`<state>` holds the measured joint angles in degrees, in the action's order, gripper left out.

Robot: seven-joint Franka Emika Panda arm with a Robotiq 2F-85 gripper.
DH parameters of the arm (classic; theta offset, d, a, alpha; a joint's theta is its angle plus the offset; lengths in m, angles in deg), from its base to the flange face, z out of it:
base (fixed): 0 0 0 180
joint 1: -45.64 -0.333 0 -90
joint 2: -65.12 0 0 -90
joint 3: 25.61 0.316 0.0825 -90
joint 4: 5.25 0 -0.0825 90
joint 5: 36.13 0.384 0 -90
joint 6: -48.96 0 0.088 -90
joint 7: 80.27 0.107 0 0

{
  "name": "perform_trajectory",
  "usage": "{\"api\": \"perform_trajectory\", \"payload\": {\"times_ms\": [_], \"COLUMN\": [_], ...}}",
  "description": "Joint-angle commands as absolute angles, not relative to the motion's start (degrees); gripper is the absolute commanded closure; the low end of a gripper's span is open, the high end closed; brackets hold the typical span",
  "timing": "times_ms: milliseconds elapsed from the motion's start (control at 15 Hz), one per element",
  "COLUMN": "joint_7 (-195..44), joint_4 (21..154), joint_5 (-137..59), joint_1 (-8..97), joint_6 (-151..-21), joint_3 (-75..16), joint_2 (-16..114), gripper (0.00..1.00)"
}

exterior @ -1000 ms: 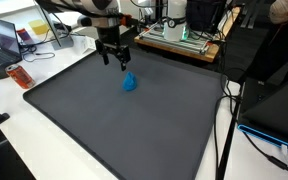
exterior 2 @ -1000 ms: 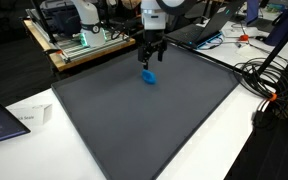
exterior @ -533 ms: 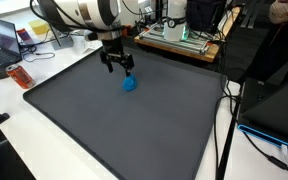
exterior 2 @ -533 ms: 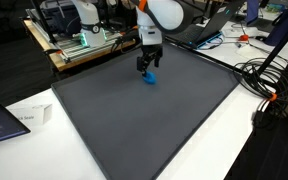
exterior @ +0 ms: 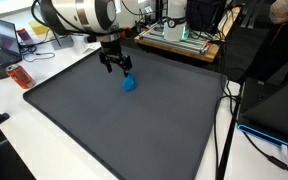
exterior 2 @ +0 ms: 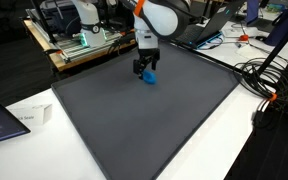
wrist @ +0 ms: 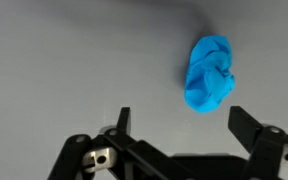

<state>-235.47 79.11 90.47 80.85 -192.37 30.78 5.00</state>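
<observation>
Dark grey mat [exterior: 114, 120], blue cloth [wrist: 209, 72], open gripper [wrist: 179, 125], cluttered lab benches [exterior 2: 79, 45]

Centre: dark mat [exterior: 114, 130] over white worktop [exterior: 24, 140]. Upper left: laptop [exterior: 4, 42], orange can [exterior: 19, 76] just below. Right edge: cables [exterior: 227, 110]. Top centre: rack [exterior: 179, 38].

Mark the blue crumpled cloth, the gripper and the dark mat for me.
blue crumpled cloth [wrist: 209, 72], wrist view, middle of the bundle.
gripper [wrist: 179, 115], wrist view, midway between its fingertips.
dark mat [exterior: 134, 130], an exterior view, bare centre.
</observation>
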Motion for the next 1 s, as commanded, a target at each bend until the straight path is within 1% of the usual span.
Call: {"api": "perform_trajectory", "payload": {"times_ms": [0,400,800,933], "joint_7": [-237.71,-237.55,-237.79,-237.81], "joint_4": [79.15,82.77,88.99,92.78], "joint_5": [90.85,85.34,75.35,77.29], "joint_1": [81.22,85.37,94.0,95.5], "joint_6": [-191.96,-192.75,-195.59,-192.97], "joint_3": [30.55,35.61,47.56,46.75], "joint_2": [5.02,3.1,-5.02,-4.5], "gripper": [0.0,0.0,0.0,0.0]}}
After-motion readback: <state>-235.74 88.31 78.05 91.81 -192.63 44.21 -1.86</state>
